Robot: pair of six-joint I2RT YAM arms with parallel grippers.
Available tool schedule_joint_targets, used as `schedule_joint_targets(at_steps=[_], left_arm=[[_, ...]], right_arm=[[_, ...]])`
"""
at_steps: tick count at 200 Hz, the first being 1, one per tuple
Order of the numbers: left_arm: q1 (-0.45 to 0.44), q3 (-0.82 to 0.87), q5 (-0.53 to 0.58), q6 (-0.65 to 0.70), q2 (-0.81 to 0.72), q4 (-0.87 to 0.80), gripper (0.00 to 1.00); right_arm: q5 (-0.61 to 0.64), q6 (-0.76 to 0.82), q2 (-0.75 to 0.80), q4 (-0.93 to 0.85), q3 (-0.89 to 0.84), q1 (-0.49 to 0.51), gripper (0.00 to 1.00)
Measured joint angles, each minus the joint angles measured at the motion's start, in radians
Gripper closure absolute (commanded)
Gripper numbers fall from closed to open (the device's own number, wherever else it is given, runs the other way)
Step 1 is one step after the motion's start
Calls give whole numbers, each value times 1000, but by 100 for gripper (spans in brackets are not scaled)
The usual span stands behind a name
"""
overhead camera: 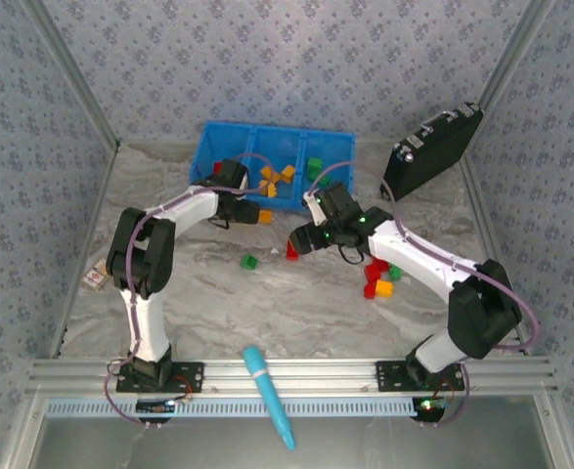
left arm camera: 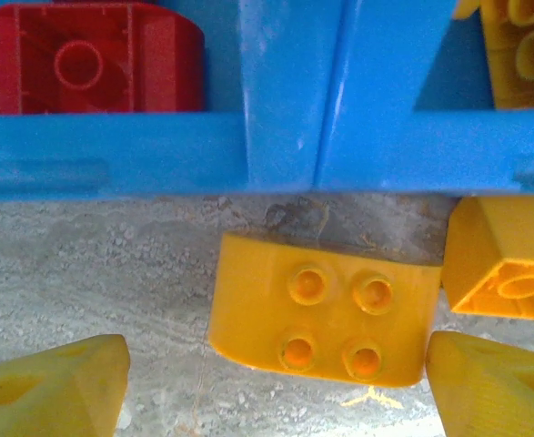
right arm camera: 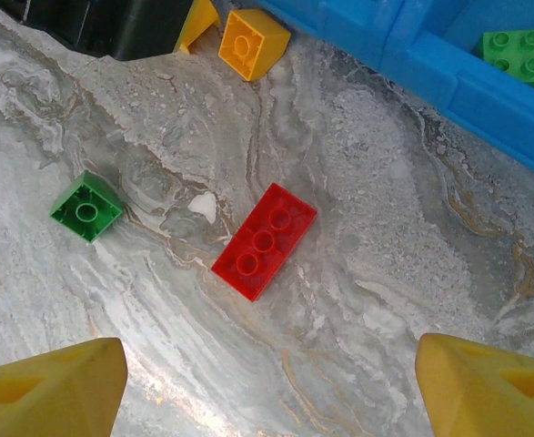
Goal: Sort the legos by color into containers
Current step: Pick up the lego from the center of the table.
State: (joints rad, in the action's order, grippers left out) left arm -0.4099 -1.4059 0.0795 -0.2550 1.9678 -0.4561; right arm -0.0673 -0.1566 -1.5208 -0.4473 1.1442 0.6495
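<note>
With both pincers spread wide, the left gripper (left arm camera: 276,390) flanks an orange-yellow brick (left arm camera: 326,314) lying on the table (left arm camera: 94,282) just beside the blue bin (left arm camera: 112,150) front wall, while the right gripper (right arm camera: 268,387) hovers over a red brick (right arm camera: 264,240) on open tabletop, a green brick (right arm camera: 85,207) lying well apart.

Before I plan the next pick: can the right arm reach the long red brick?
Probably yes: the right gripper hangs open above the red brick, which lies flat with bare table all around it.
</note>
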Motion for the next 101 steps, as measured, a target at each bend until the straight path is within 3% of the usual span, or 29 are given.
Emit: schedule_joint_targets(at_steps=[73,101], left_arm=[[0,-43,-60,-8,62,41,16],[4,-43,-65,-20,64,42,23]], right_arm=[[0,19,-67,-21,61,0,16],[0,19,-68,-23,66,0,16]])
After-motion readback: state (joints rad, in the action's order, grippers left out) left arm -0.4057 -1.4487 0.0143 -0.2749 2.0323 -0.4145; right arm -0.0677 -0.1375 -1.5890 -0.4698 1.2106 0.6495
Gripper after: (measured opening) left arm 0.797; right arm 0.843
